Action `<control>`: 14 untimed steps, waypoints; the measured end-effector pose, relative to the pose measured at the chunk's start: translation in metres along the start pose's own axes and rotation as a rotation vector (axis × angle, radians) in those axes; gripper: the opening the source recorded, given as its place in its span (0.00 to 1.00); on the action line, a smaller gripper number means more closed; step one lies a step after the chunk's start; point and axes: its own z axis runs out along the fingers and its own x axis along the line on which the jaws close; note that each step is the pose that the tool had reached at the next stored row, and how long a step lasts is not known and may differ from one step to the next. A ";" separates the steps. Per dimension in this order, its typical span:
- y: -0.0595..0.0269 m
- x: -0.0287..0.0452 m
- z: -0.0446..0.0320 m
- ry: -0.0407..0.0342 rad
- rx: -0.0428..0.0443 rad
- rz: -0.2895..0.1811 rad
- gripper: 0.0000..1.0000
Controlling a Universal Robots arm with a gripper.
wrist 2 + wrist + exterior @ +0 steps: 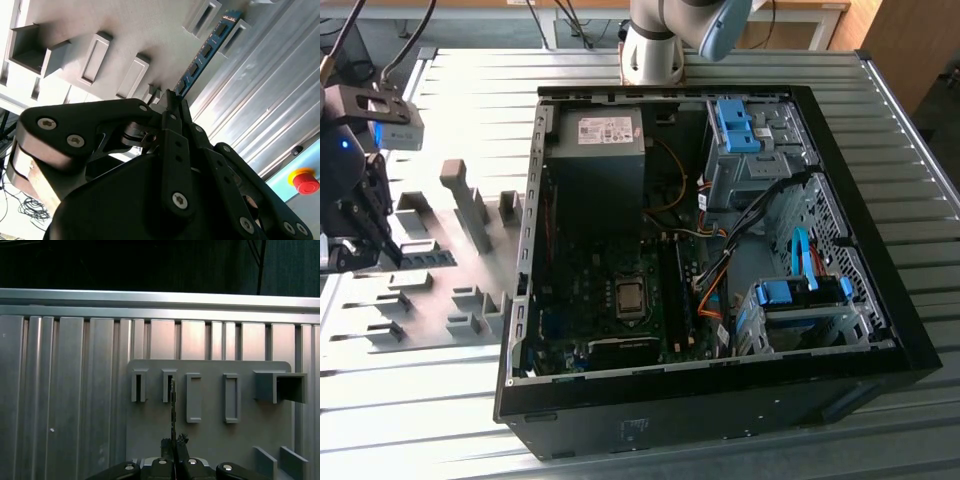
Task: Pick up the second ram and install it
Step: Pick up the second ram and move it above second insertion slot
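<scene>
Pinching the second ram [204,51] by one end only, the hand [172,97] holds it at the grey slotted holder [150,30] on the worktop [270,85], so the long stick may, I judge, twist in that grasp or catch a slot wall.

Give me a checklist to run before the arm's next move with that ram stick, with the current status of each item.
1. Grip on the second ram: ok. The gripper has its jaws shut on the stick's near end in both wrist views.
2. Stick in line with the jaws: ok, seen edge-on in the first wrist view.
3. Far end free of the grey fixture slot: cannot tell.
4. Computer case open: ok, motherboard exposed.
5. Memory slots free of cables: cannot tell; orange cables run close beside them.
</scene>
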 end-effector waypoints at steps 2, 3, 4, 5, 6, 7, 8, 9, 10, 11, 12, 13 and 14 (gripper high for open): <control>0.0000 0.0000 -0.0010 0.0001 0.0000 0.000 0.14; 0.0000 0.0000 -0.0014 0.0001 0.0001 0.000 0.14; 0.0000 0.0000 -0.0020 0.0003 0.0000 0.000 0.14; 0.0001 0.0000 -0.0026 0.0004 -0.0001 0.000 0.14; 0.0001 -0.0001 -0.0033 0.0004 0.0000 0.000 0.14; 0.0001 -0.0001 -0.0041 0.0005 0.0000 0.000 0.14; 0.0001 -0.0001 -0.0049 0.0005 0.0000 0.000 0.14; 0.0001 -0.0001 -0.0056 0.0006 0.0000 0.000 0.14; 0.0001 -0.0001 -0.0064 0.0007 0.0000 0.000 0.14; 0.0001 -0.0001 -0.0070 0.0007 0.0000 0.000 0.14; 0.0002 -0.0001 -0.0077 0.0009 0.0000 0.000 0.14; 0.0002 -0.0001 -0.0083 0.0010 0.0001 0.000 0.14; 0.0002 -0.0002 -0.0090 0.0011 0.0000 0.000 0.14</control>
